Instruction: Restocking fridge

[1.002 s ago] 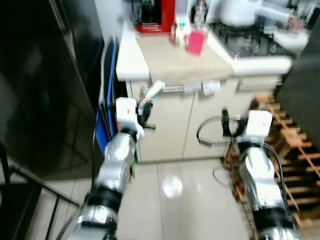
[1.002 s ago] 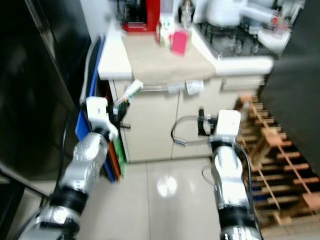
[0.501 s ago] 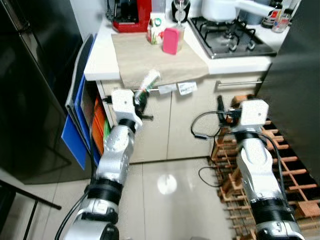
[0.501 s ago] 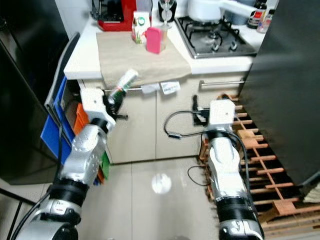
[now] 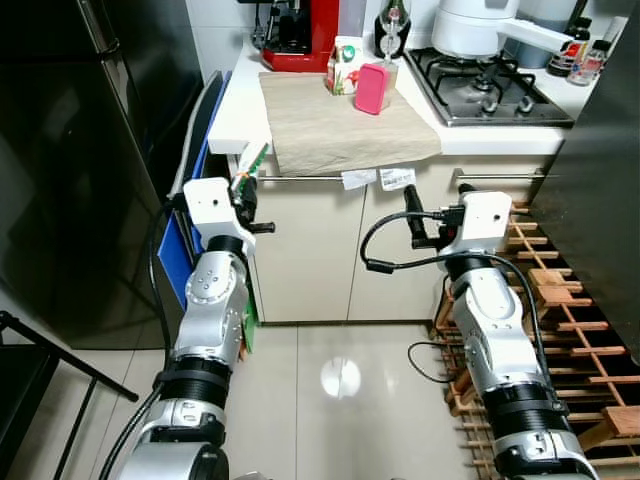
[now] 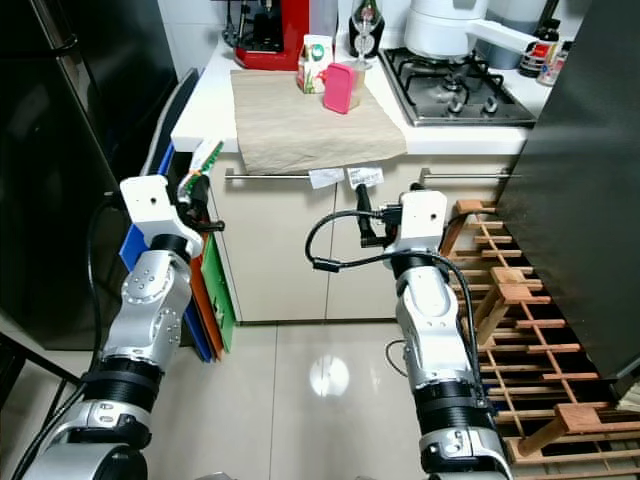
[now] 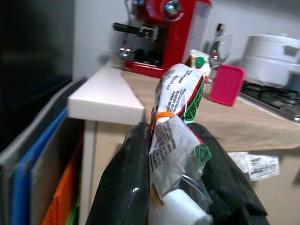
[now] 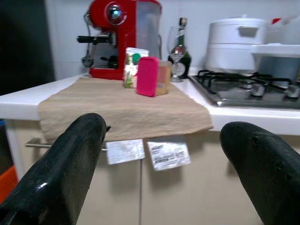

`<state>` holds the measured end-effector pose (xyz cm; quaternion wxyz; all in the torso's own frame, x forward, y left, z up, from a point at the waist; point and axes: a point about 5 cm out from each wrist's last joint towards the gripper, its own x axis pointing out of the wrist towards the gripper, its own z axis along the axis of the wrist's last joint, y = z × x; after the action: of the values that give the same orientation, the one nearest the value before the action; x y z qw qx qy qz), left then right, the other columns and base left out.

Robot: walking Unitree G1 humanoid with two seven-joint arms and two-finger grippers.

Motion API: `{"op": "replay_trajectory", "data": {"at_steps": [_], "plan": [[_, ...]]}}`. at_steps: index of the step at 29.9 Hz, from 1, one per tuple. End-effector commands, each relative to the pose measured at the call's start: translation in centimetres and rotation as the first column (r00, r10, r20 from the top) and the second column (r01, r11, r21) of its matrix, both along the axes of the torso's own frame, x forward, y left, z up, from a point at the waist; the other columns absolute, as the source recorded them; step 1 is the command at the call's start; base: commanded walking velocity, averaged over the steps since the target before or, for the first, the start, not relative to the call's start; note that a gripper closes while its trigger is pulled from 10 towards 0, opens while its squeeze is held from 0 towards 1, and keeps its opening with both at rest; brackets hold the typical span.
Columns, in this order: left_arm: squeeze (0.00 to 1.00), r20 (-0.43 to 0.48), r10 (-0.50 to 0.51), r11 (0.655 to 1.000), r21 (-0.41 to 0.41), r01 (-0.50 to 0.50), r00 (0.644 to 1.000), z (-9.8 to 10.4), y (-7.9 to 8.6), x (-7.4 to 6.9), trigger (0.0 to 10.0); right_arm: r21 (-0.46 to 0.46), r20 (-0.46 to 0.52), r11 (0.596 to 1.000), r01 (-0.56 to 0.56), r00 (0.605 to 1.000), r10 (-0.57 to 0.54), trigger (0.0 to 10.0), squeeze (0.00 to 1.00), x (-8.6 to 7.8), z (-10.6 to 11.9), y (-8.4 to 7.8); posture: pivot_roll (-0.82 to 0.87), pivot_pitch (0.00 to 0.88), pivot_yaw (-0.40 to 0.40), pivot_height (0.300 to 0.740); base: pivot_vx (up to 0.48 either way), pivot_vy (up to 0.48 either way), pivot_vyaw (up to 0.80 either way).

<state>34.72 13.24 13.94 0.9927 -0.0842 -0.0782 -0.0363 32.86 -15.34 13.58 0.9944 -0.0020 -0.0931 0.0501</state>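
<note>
— What do the head views give us?

— The left pincer [image 5: 245, 190] is raised in front of the cabinet below the desk [image 5: 240, 105], clenched on a wrapped packet [image 5: 250, 165] with green and red print, its tip just under the desk's edge. To its left stands the black fridge [image 5: 70, 150], door closed. The right pincer [image 5: 412, 210] is held up before the cabinet doors, fingers spread, nothing between them. On the desk lies a beige cloth [image 5: 340, 125] carrying a pink container [image 5: 371, 88] and a small carton [image 5: 345, 78], with a red coffee machine [image 5: 300, 25] behind and a gas hob [image 5: 490, 85] to the right.

— And the left wrist view?

— Both black fingers [image 7: 126, 183] press the packet [image 7: 176, 126], which has an orange band around it. Blue and orange boards [image 7: 42, 178] lean beside the cabinet.

— The right wrist view?

— Its fingers [image 8: 70, 154] stand wide apart, released, facing the cloth's hanging edge and two paper tags [image 8: 147, 152] on the cabinet front.
</note>
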Motion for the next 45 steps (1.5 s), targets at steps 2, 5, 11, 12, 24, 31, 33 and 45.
{"op": "replay_trajectory", "data": {"at_steps": [2,5,11,12,24,31,33,45], "plan": [[0.0,0.039,-0.029,1.0,-0.007,0.029,0.999,1.3,-0.5,0.4,10.0,-0.001,0.02,1.0,0.019,1.0,-0.019,10.0,0.0,0.0,0.5,-0.4,-0.11,0.0,0.035,0.732,0.48,0.0,0.0],[0.0,0.033,-0.019,0.998,-0.059,0.02,0.999,1.4,-0.4,0.6,10.0,0.004,0.021,1.0,0.019,1.0,-0.019,10.0,0.0,0.2,0.5,-0.4,-0.11,0.0,0.035,0.732,0.48,0.0,0.0],[0.0,0.03,-0.022,0.996,-0.082,0.024,0.999,1.5,-0.4,0.7,10.0,0.0,0.013,1.0,0.018,1.0,-0.018,10.0,0.0,0.5,0.6,-0.5,-0.11,0.0,0.034,0.732,0.48,0.0,0.0],[0.0,0.032,-0.023,0.996,-0.082,0.025,0.999,1.6,-0.5,0.8,10.0,-0.002,0.014,1.0,0.019,1.0,-0.019,10.0,0.0,0.5,0.6,-0.6,-0.11,0.0,0.034,0.732,0.48,0.0,0.0],[0.0,0.128,-0.043,0.994,-0.096,0.056,0.991,4.8,-1.0,0.9,10.0,-0.003,0.136,1.0,-0.008,0.991,0.008,10.0,0.0,0.9,4.5,0.7,-0.1,0.0,0.036,0.732,0.48,0.0,0.0],[0.0,0.178,-0.06,0.993,-0.087,0.076,0.982,7.0,-1.1,1.5,10.0,0.009,0.167,1.0,0.002,0.986,-0.003,10.0,0.0,0.9,5.7,0.4,-0.1,0.0,0.038,0.732,0.48,0.0,0.0],[0.0,0.174,-0.069,0.993,-0.083,0.085,0.982,7.1,-1.2,1.7,10.0,0.009,0.167,1.0,0.007,0.986,-0.009,10.0,0.0,0.9,5.8,0.3,-0.1,0.0,0.037,0.732,0.48,0.0,0.0],[0.0,-0.01,-0.169,0.984,0.047,0.169,0.986,8.1,-0.7,6.0,10.0,0.01,0.113,0.998,0.067,0.991,-0.067,10.0,0.0,-2.0,5.2,-1.3,-0.15,0.048,0.068,0.732,0.12,0.0,0.0]]}}
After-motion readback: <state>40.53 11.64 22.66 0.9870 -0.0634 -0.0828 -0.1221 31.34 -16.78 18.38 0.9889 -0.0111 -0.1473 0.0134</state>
